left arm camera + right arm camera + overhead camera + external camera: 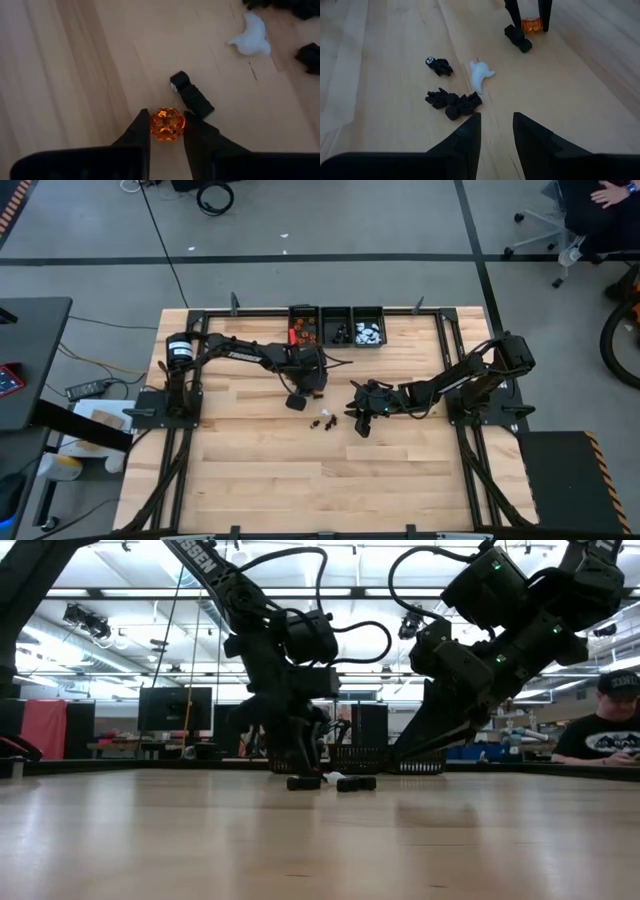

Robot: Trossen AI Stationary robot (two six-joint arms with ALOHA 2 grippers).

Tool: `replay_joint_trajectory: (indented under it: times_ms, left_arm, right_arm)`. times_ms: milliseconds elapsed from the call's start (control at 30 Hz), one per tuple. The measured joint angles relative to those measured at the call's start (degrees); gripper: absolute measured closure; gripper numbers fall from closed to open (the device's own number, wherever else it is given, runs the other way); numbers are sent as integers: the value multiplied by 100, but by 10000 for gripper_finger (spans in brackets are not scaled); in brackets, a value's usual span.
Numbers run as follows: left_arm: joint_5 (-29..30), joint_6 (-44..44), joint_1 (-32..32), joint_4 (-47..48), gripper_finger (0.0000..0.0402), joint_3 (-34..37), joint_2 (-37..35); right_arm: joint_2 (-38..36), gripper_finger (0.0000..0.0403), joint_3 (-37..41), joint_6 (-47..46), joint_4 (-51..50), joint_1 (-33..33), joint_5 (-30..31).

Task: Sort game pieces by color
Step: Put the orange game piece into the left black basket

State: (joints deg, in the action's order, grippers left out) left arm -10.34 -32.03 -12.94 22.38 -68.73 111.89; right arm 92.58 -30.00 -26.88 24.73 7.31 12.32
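My left gripper point(167, 131) pinches an orange pumpkin-like piece point(167, 124), seemingly touching both fingers; my right gripper point(496, 131) hovers unclenched near black pieces point(453, 101).

Bin point(304, 327) contents too small

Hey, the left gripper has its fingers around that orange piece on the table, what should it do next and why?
Probably finish closing the left gripper on the orange piece, then lift straight up. The piece sits between the two fingers on the wooden table, and the black piece lies right beside one finger, so a straight lift should avoid dragging it. The right gripper waits open near other pieces.
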Motion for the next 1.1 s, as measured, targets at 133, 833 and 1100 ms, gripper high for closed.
replay_joint_trajectory:
  times_ms: [133, 833, 1100]
  left_arm:
    - [-47, 13, -61, 117, 326, 18, -72]
    - [580, -223, -887, -135, 330, 7, -1113]
    - [574, -354, -2020, -762, 330, 3, -929]
  right_arm:
    - [0, 284, 0, 1, -17, 0, 0]
    - [2, 284, 0, -35, -24, 4, 0]
    - [2, 284, 0, -39, 54, 4, 1]
